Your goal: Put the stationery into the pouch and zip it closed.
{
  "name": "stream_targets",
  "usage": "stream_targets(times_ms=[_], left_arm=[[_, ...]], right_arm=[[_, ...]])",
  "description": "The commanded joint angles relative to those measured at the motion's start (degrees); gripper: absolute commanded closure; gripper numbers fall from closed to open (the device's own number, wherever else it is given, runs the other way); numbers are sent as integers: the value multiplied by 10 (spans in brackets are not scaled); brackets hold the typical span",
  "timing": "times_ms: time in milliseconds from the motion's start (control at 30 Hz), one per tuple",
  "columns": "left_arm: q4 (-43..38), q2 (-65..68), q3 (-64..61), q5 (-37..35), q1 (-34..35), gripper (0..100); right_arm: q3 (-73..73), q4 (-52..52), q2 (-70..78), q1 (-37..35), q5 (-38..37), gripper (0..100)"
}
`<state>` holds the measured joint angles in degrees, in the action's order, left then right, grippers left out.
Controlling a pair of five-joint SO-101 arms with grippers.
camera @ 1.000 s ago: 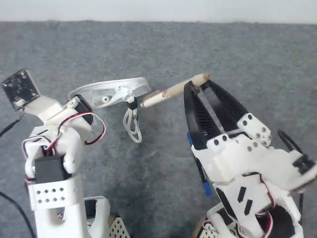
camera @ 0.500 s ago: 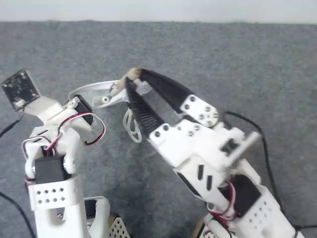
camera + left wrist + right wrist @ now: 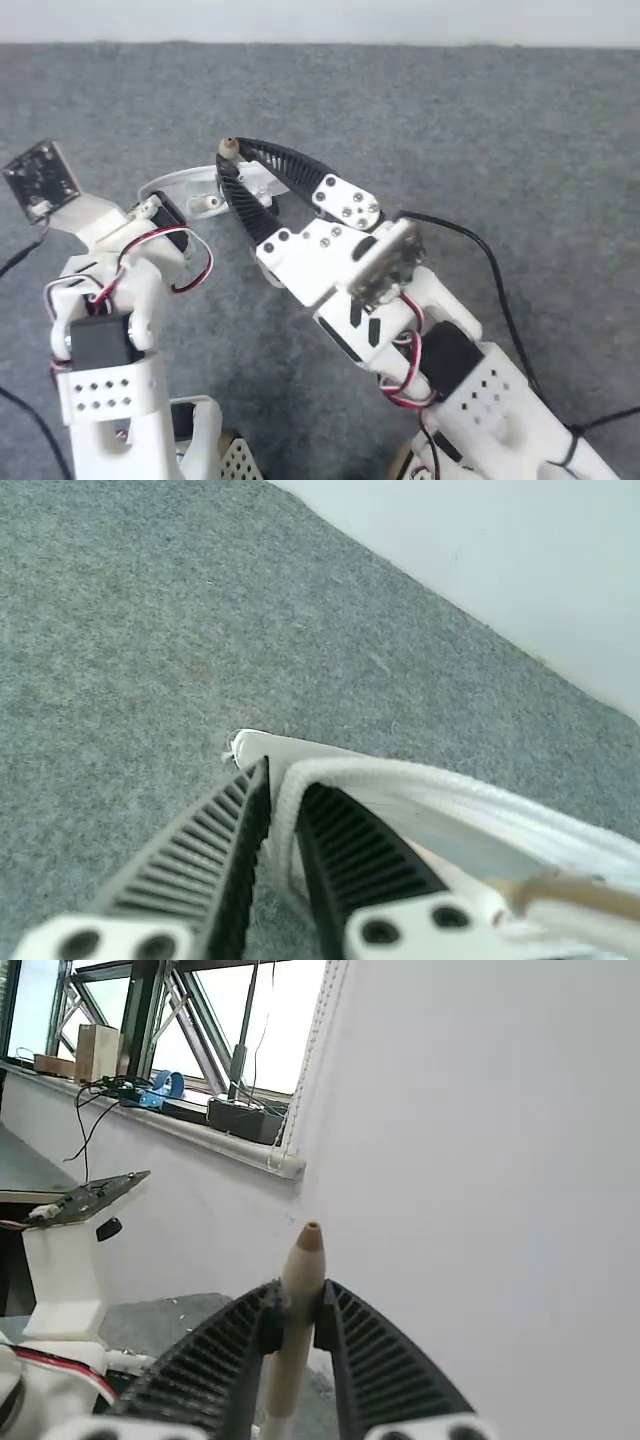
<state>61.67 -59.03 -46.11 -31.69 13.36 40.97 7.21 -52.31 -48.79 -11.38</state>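
Holding pen (image 3: 297,1278) at pouch (image 3: 178,186) mouth | right gripper (image 3: 228,162) clamped on pen | left gripper (image 3: 283,780) pinches pouch rim | insertion, zipping pending

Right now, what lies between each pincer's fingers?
Left wrist view: the rim of the pouch lies between the fingers of the left pincer. Right wrist view: a wooden pen, between those of the right pincer.

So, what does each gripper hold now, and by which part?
The right gripper grips a wooden pencil by its shaft, one end sticking out past the jaws. The left gripper pinches the white pouch by its rim.
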Motion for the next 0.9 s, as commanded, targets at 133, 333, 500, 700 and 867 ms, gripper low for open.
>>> stream_targets(times_ms=[133,333,500,700,867], left_arm=[[-18,4,3,-7,4,990],[-18,4,3,-7,3,990],[-18,4,3,-7,2,990],[-18,4,3,-7,2,990],[-18,4,2,-7,1,990]], right_arm=[[33,-43,60,-10,-70,993],[73,-44,112,-30,-169,993],[73,-44,134,-31,-171,950],[82,-37,86,-31,-112,778],[87,7,22,-31,-99,778]])
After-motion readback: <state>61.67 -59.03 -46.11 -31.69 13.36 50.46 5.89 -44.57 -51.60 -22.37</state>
